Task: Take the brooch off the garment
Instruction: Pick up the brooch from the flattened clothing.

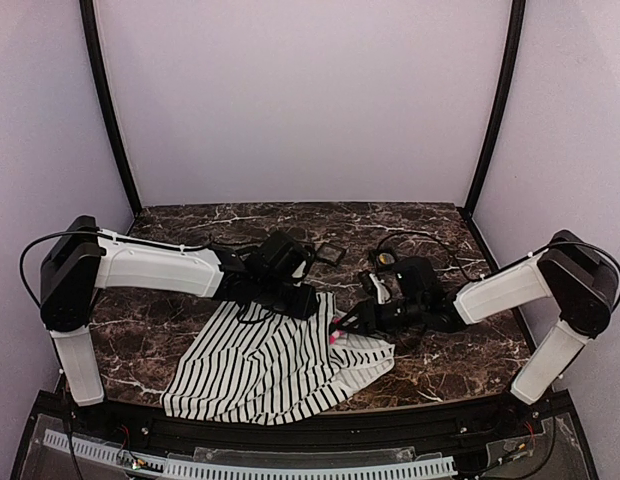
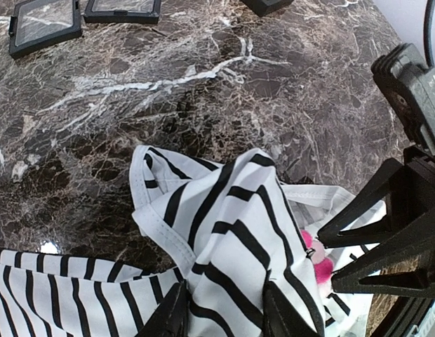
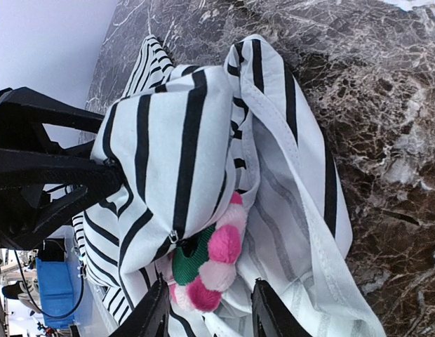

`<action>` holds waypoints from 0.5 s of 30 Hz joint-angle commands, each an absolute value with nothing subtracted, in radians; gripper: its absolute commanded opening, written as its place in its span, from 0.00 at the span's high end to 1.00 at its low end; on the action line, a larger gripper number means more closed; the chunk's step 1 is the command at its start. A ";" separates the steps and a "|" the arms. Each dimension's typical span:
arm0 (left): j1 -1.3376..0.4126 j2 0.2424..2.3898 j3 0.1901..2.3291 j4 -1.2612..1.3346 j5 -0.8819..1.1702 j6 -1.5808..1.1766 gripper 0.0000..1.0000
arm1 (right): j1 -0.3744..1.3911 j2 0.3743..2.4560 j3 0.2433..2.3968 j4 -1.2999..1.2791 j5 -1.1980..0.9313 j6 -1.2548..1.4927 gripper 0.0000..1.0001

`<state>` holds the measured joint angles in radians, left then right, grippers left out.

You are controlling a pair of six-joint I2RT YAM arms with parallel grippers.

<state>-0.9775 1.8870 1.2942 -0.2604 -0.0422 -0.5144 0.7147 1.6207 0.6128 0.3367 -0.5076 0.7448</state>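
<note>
Pinching a fold of the garment (image 2: 224, 232), left claw (image 2: 226, 319); right claw (image 3: 207, 316) half-open astride the brooch (image 3: 212, 258), grip unclear.

Dark marble table (image 1: 440, 372) carries the striped garment (image 1: 260, 370) and black frames (image 2: 45, 24).

The garment (image 1: 260, 375), a white top with thin black stripes, is lying crumpled on the table (image 1: 190, 230), one fold bunching upward between the two claws. The brooch (image 3: 210, 260), pink and white petals around a green centre, is sitting pinned on that fold.
</note>
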 commanded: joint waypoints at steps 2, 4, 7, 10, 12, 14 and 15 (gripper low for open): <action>-0.977 1.888 1.287 -0.236 -0.018 -0.525 0.69 | 0.729 1.660 0.640 0.402 -0.529 0.761 0.62; -0.977 1.888 1.280 -0.228 -0.011 -0.528 0.71 | 0.731 1.667 0.638 0.410 -0.533 0.762 0.64; -0.978 1.886 1.270 -0.215 -0.004 -0.533 0.73 | 0.732 1.680 0.637 0.422 -0.537 0.762 0.69; -0.977 1.877 1.246 -0.187 0.025 -0.540 0.75 | 0.732 1.695 0.637 0.445 -0.546 0.766 0.79; -0.977 1.868 1.228 -0.160 0.048 -0.548 0.77 | 0.732 1.699 0.640 0.462 -0.556 0.770 0.87; -0.978 1.858 1.210 -0.138 0.061 -0.558 0.80 | 0.732 1.698 0.642 0.469 -0.561 0.768 0.95; -0.977 1.854 1.205 -0.129 0.064 -0.565 0.82 | 0.732 1.692 0.642 0.469 -0.560 0.765 1.00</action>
